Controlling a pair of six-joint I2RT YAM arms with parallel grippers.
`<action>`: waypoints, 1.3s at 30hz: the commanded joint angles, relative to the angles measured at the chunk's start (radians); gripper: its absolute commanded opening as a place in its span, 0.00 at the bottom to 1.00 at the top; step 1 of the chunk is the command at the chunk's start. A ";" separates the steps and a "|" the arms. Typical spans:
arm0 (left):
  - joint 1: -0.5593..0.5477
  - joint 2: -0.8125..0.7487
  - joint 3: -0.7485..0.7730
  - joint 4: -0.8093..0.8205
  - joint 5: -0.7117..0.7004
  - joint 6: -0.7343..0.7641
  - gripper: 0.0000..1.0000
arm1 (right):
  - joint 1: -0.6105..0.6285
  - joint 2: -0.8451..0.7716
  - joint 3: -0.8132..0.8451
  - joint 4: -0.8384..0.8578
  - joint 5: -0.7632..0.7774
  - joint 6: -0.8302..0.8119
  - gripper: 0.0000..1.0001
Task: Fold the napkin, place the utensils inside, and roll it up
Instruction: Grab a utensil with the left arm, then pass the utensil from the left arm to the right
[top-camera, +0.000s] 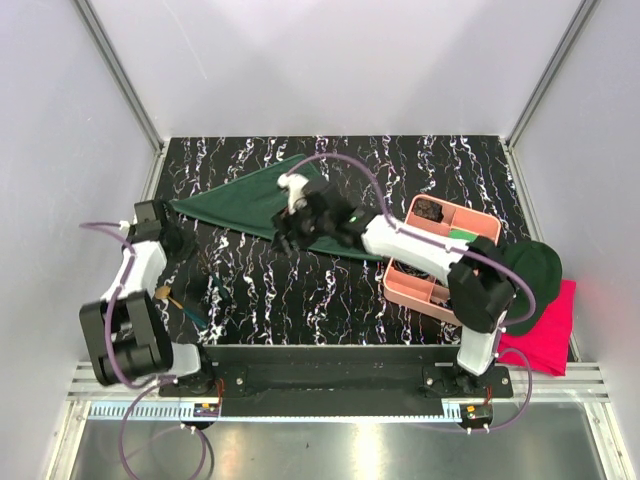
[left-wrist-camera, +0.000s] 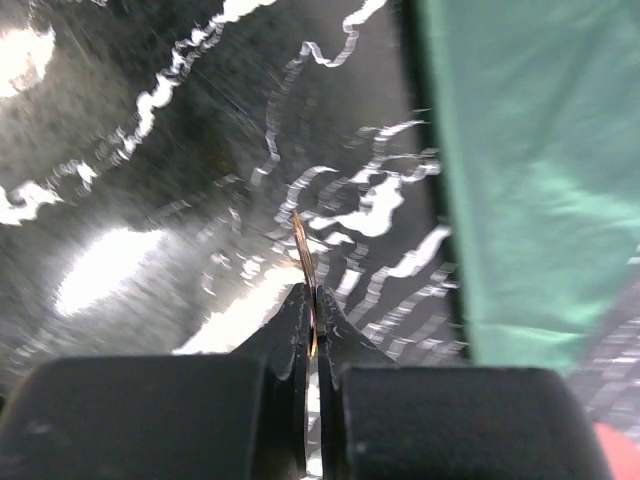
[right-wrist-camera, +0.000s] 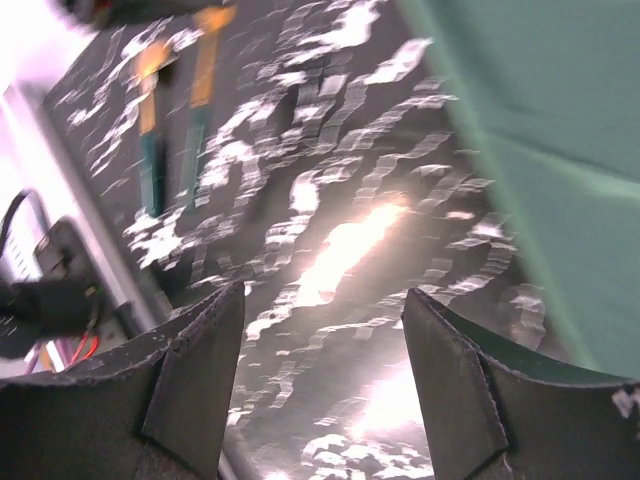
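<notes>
Bare tabletop (top-camera: 320, 290) open between napkin (top-camera: 235, 205) and near edge, mid-table. Back strip beyond napkin also free. Right arm (top-camera: 400, 242) stretched across from right, over napkin's near corner. Pink tray (top-camera: 405, 293) blocking right side. Loose utensils (top-camera: 180, 300) lying just beside left arm (top-camera: 140, 265). Walls (top-camera: 60, 150) close on three sides.

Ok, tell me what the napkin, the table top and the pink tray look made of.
Napkin: soft matte cloth, it folds and creases. Table top: black white-veined marble look, glossy with glare; possibly a printed laminate. Pink tray: likely moulded plastic, smooth rounded compartment walls.
</notes>
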 joint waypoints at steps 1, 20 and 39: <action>-0.004 -0.105 -0.052 0.040 0.053 -0.191 0.00 | 0.119 -0.033 0.014 0.090 0.153 -0.017 0.73; -0.011 -0.240 -0.146 0.069 0.127 -0.349 0.00 | 0.374 0.255 0.216 0.034 0.428 -0.272 0.71; -0.011 -0.277 -0.155 0.078 0.118 -0.350 0.00 | 0.382 0.344 0.284 -0.001 0.467 -0.355 0.12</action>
